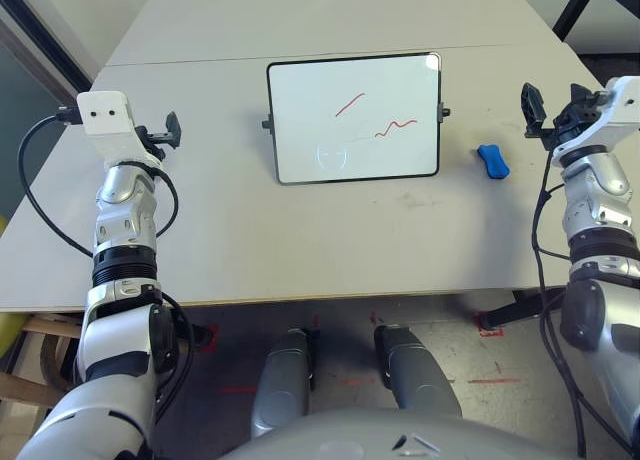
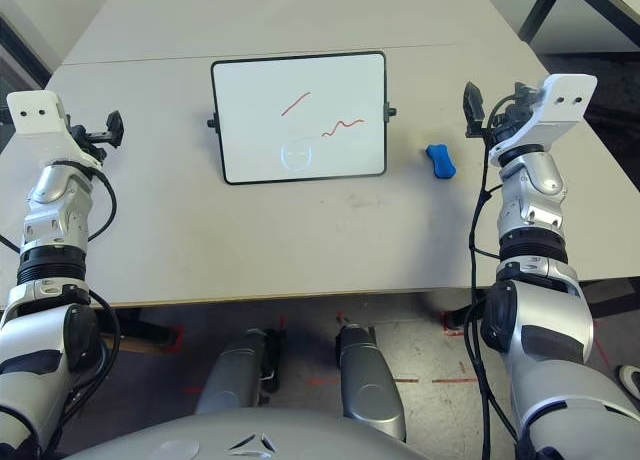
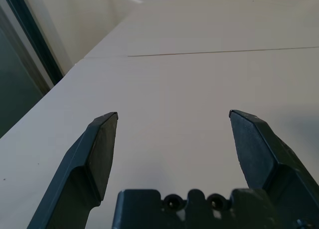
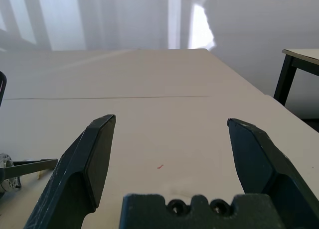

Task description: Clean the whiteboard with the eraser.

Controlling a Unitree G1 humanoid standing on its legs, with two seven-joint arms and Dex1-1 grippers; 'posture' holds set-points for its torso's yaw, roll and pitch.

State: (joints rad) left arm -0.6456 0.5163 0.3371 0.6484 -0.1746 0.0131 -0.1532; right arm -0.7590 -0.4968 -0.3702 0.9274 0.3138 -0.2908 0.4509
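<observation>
The whiteboard [image 1: 353, 120] lies in the middle of the table, black-framed, with two red scribbles and a faint circle on it. The eraser [image 1: 492, 161], a small bright blue block, rests on the table just right of the board, apart from its frame. My left gripper [image 1: 170, 132] hovers over the table's left side, well left of the board, open and holding nothing [image 3: 173, 117]. My right gripper [image 1: 535, 108] hangs at the right, slightly beyond and to the right of the eraser, open with nothing between its fingers [image 4: 171, 120].
A seam [image 3: 224, 52] crosses the pale table [image 1: 300, 250] behind the board. A second table with black legs [image 1: 580, 5] stands at the far right. A dark frame [image 3: 30, 45] runs along the table's left edge. The near edge [image 1: 300, 302] is close to my body.
</observation>
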